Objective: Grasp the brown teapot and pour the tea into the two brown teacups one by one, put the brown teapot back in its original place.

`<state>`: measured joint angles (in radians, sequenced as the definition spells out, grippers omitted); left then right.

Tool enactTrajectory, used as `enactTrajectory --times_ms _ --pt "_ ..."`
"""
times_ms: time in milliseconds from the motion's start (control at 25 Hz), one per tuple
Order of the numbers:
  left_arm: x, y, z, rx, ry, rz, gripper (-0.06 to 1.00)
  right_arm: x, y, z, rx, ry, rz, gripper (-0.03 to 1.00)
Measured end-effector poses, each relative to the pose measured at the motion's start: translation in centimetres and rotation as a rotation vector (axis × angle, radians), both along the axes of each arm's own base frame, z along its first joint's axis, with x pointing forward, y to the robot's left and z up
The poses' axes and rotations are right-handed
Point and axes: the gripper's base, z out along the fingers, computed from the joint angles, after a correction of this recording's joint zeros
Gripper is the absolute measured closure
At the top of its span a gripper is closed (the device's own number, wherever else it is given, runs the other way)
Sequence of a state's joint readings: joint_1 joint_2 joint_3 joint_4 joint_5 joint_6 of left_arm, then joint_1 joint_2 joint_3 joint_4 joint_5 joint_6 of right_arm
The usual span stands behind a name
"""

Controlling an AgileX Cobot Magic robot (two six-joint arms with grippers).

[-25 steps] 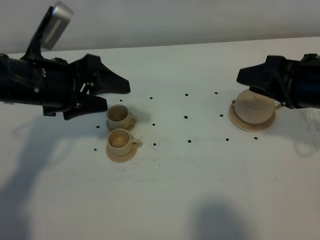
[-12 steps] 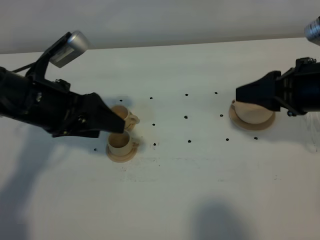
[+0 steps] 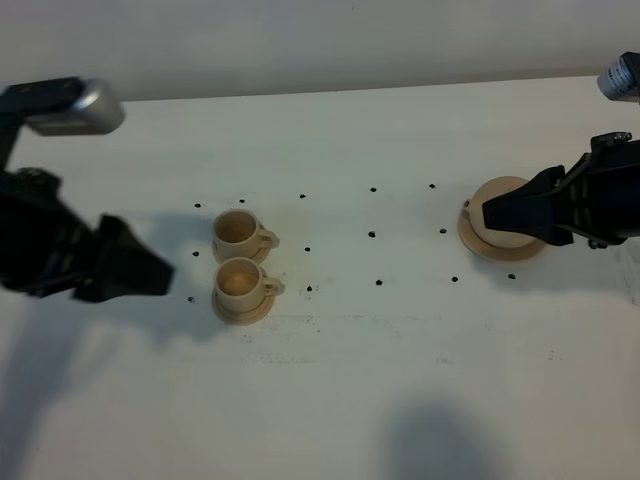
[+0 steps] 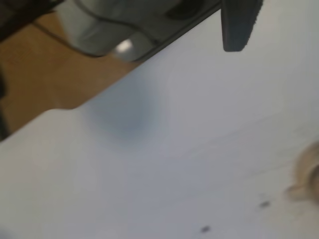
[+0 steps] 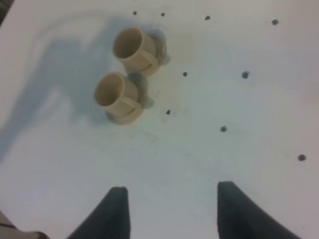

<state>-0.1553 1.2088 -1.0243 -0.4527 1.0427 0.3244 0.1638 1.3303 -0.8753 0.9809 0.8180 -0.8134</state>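
The brown teapot (image 3: 497,189) sits at the right on its original place, a wide tan disc (image 3: 510,251). My right gripper (image 3: 488,212) hangs over it and hides part of it. The right wrist view shows that gripper (image 5: 172,211) open, with only bare table between its fingers and no teapot in sight. The two brown teacups stand on small saucers left of centre, the far one (image 3: 238,231) (image 5: 133,49) close to the near one (image 3: 240,283) (image 5: 115,93). My left gripper (image 3: 140,272) is left of the cups and apart from them. Only one of its fingers (image 4: 239,22) shows, blurred.
Small black dots (image 3: 372,234) mark the white table (image 3: 380,350) between the cups and the teapot. In the left wrist view the table's edge and brown floor (image 4: 45,74) show, with a tan blur (image 4: 309,172) at the frame's edge.
My left arm has pulled back to the left, off the cups it was covering half a second ago. My right gripper has shifted slightly over the teapot.
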Motion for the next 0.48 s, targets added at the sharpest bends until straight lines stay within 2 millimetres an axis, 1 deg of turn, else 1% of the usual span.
enactTrajectory --times_ms 280,480 --pt "-4.1 2.4 2.4 0.165 -0.062 0.105 0.30 0.2 -0.2 0.3 -0.060 -0.028 0.026 0.54" --pt "-7.7 4.0 4.3 0.236 -0.163 0.200 0.30 0.4 -0.4 1.1 -0.094 -0.038 0.032 0.54"
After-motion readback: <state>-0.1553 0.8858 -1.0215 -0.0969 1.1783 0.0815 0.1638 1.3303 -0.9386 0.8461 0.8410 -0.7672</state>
